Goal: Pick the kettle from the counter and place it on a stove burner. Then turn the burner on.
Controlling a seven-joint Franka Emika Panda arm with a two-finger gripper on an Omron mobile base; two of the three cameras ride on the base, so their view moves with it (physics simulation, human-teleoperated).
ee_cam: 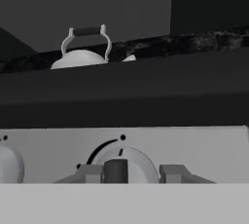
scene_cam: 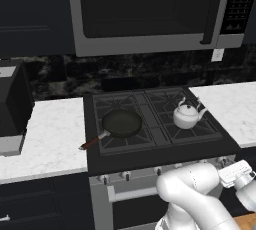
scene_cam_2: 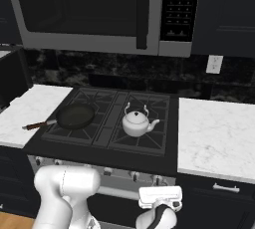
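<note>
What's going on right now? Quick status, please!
Claw low at the stove front, fingers either side of a knob. Kettle already on the burner. Frying pan on the next burner, nothing in the way.

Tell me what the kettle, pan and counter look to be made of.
Kettle: probably enamel or polished metal, going by its smooth white-silver body with a soft sheen. Pan: dark matte metal, perhaps non-stick or cast iron; its reddish-brown handle looks like wood, though that is uncertain. Counter: stone-look, likely marble or quartz, white with faint grey veining.
</note>
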